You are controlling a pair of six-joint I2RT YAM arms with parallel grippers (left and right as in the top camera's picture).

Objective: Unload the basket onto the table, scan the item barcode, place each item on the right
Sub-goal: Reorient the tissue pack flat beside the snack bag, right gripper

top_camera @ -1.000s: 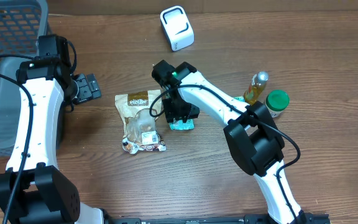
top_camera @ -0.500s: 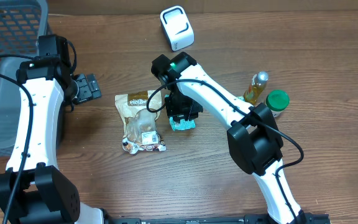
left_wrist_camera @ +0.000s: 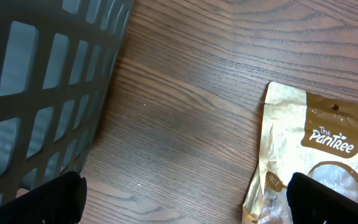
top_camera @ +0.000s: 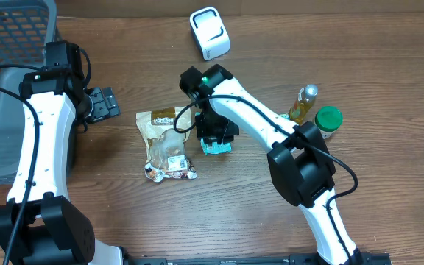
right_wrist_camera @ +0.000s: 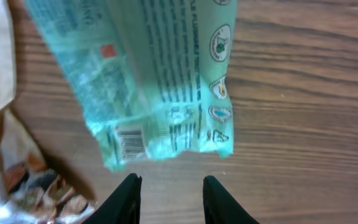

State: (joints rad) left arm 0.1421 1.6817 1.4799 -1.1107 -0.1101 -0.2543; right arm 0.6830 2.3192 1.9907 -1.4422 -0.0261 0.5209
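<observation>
At the middle of the table, the teal packet (top_camera: pixel 216 148) lies flat on the wood under the right gripper (top_camera: pixel 213 136). In the right wrist view its barcode (right_wrist_camera: pixel 129 142) faces up near one corner. The right jaws stand only partly apart, with bare wood between the tips and the packet's edge just beyond them, so no grip shows.

By my reading nothing is scanned yet. The packet must still be taken up and its barcode shown to the white device (top_camera: pixel 210 32) at the far edge, which is probably the scanner and is well apart from it.

The packet's fine print is too small to read; only round symbols and a red square stand out. Just left of it lies a tan pouch (left_wrist_camera: pixel 316 149) marked "The PanTree". The left gripper (top_camera: pixel 107 103) hangs further left by the grey basket (top_camera: pixel 6 44), its jaws spread wide and empty. A bottle (top_camera: pixel 305 101) and a green-lidded jar (top_camera: pixel 328 120) stand to the right.
</observation>
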